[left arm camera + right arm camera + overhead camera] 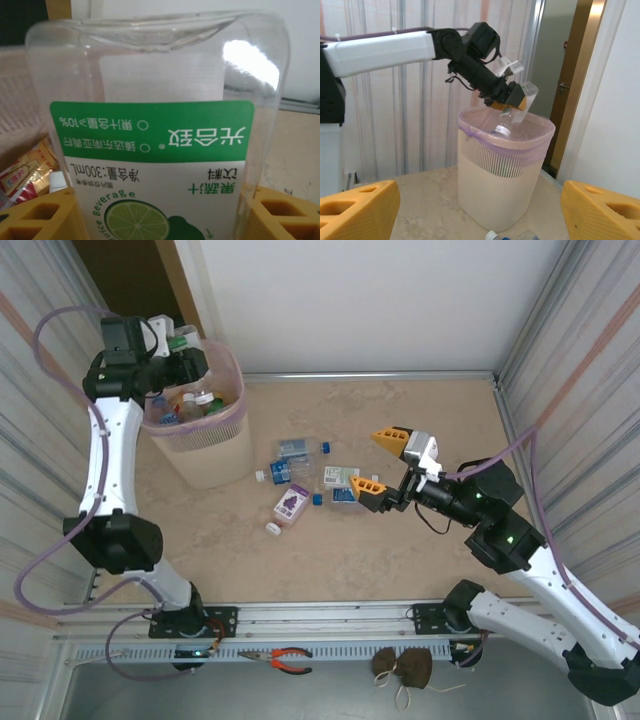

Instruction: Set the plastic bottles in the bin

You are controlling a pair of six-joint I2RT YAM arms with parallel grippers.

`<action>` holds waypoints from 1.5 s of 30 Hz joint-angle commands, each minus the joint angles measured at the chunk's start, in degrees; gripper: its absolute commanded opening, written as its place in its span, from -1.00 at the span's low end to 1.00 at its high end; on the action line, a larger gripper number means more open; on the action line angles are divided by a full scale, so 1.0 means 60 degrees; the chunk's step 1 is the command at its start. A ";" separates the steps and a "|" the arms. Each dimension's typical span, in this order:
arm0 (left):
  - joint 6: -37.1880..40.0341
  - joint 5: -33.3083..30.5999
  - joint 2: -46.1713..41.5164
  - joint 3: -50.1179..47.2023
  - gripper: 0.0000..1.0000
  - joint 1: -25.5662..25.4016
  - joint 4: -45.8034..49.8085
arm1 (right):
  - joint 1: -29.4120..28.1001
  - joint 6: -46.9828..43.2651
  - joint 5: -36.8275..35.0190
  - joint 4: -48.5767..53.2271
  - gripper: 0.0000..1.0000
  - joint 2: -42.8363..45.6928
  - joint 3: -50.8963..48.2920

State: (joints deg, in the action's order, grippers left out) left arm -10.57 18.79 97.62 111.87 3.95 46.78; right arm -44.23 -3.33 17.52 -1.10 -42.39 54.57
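Over the mouth of the bin, the left arm's fingers pinch a clear bottle with a green lime label, held tilted above the pink liner. The right arm's fingers stand spread above the surface, much higher than the other bottles lying there.

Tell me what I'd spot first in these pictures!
The left gripper holds a clear lime drink bottle cap-down over the pink-lined bin. Loose bottles lie scattered on the table beside the bin, with the right gripper open well above their level.
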 commanded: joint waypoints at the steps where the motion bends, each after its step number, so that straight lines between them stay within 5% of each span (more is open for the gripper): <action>1: -0.0149 0.0616 0.0582 0.0460 -0.56 0.0078 0.0776 | 0.0073 -0.0116 -0.0189 -0.0058 0.66 0.0027 0.0310; 7: 0.0307 0.1326 0.1183 0.0585 -0.61 -0.0098 0.1901 | 0.0081 -0.0105 -0.0178 -0.0034 0.66 0.0005 0.0252; 24: 0.1400 0.1808 -0.0319 -0.0643 -0.65 -0.0746 0.2898 | 0.0128 -0.0085 -0.0096 -0.0124 0.66 -0.0193 0.0157; 34: 0.1494 -0.1158 0.0363 0.0590 -0.58 -0.0645 0.3878 | 0.0171 -0.0078 -0.0091 0.0007 0.66 -0.0180 0.0180; 45: 0.2021 -0.2907 0.1499 0.1177 -0.48 -0.0470 0.4751 | 0.0194 -0.0113 -0.0174 0.0140 0.66 -0.0116 0.0156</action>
State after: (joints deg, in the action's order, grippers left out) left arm -0.80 6.57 105.12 117.97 0.38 72.10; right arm -43.46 -3.49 17.54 -0.40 -43.83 54.57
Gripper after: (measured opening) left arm 0.624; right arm 0.830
